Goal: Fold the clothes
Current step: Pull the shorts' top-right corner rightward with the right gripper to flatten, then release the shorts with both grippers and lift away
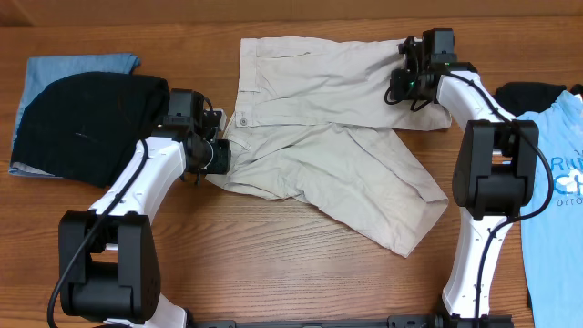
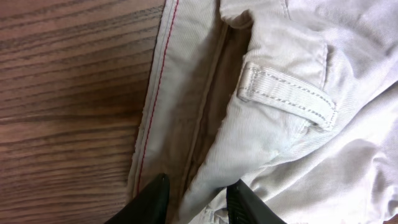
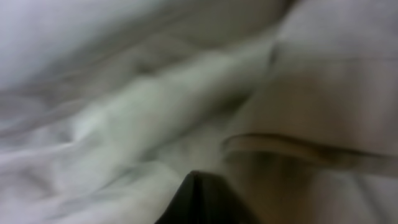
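Khaki cotton, pale beige: the shorts [image 1: 328, 128] lie spread across the middle of the table [image 1: 273, 273], waistband to the left with its button [image 1: 243, 120] showing, one leg running along the far edge and the other angled toward the near right. The left pincer [image 2: 198, 202] sits at the waistband's near corner. It is narrow, its dark fingers [image 2: 155, 199] on either side of a raised ridge of the cloth beside a belt loop [image 2: 289, 96] and a line of red stitching [image 2: 158, 81]. The right pincer [image 1: 403, 82] rests on the far leg's end. The overhead view hides its fingers under the wrist, and its own camera gives only blurred pale folds and one dark tip [image 3: 199, 202], but it is shut, though I cannot tell whether it is holding anything.

To the left, a black knit garment [image 1: 86, 123] lies on a folded blue cloth [image 1: 77, 66], covering most of it. At the right edge a light blue T-shirt [image 1: 556, 182] with white lettering is cut off by the frame, with something dark [image 1: 528, 91] partly behind the right arm, too hidden to identify.
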Tool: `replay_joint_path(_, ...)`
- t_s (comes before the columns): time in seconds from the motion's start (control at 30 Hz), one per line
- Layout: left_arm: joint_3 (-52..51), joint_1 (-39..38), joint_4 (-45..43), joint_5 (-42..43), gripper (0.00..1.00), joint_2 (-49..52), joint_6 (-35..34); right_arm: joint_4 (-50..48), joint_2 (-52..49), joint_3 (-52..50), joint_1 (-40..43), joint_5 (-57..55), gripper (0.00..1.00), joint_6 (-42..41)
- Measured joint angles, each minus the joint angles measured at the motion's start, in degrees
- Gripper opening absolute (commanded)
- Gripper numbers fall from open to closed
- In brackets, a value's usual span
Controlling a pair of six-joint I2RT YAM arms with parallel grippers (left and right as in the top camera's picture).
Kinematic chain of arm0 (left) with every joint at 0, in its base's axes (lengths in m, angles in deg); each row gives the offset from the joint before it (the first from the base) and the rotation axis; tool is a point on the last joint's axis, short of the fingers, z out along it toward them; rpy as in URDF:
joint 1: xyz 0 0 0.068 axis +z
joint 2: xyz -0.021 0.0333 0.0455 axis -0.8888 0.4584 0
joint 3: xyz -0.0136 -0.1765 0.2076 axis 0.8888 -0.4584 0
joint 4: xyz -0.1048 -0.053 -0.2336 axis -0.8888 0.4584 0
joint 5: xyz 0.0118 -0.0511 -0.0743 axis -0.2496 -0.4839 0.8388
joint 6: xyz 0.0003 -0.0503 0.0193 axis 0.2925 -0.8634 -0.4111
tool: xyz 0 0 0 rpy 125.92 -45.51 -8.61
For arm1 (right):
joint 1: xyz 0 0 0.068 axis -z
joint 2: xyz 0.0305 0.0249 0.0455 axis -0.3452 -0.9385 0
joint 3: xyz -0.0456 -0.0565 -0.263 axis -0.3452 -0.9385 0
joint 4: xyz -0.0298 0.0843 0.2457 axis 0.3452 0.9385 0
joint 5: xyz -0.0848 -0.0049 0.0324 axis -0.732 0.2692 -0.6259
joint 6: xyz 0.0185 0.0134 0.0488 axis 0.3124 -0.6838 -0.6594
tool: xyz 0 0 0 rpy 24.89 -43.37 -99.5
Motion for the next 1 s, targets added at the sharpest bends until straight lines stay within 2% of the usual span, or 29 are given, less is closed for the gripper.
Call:
replay_joint_path(0.2, 0.0, 0.0, 0.0, 0.02, 0.34, 0.0, 0.0, -5.92, 0.0, 0.0, 0.9, -15.08, 0.04, -0.02)
replay_joint_path(0.4, 0.0, 0.0, -0.28, 0.0, 0.33, 0.0, 0.0, -7.56, 0.0, 0.0, 4.7, -19.58, 0.04, -0.02)
replay_joint_path(0.57, 0.0, 0.0, -0.35, 0.02, 0.38, 0.02, 0.0, -7.76, 0.0, 0.0, 7.74, -21.88, 0.04, -0.04)
replay_joint_path(0.6, 0.0, 0.0, -0.39, 0.02, 0.41, 0.0, 0.0, -7.78, 0.0, 0.0, 8.17, -22.05, 0.04, -0.04)
replay_joint_path(0.67, 0.0, 0.0, -0.61, 0.0, 0.56, 0.0, 0.0, -6.36, 0.0, 0.44, 8.7, -22.25, 0.04, -0.04)
replay_joint_path(0.77, 0.0, 0.0, -1.9, 0.02, 0.62, 0.0, -0.42, -3.23, 0.52, 1.73, 8.46, -19.02, 0.04, -0.07)
replay_joint_path(0.8, 0.0, 0.0, -2.12, 0.02, 0.63, 0.0, -0.72, -2.16, 1.36, 2.19, 8.17, -16.22, 0.04, -0.09)
replay_joint_path(0.9, 0.0, 0.0, -2.99, 0.55, 0.83, 0.0, -1.33, -1.01, 4.98, 3.28, 7.3, -5.99, 0.04, -0.22)
replay_joint_path(1.0, 0.0, 0.0, -4.57, 1.88, 0.95, 0.02, -1.9, -1.22, 7.32, 4.7, 6.36, 1.09, 0.04, -0.24)
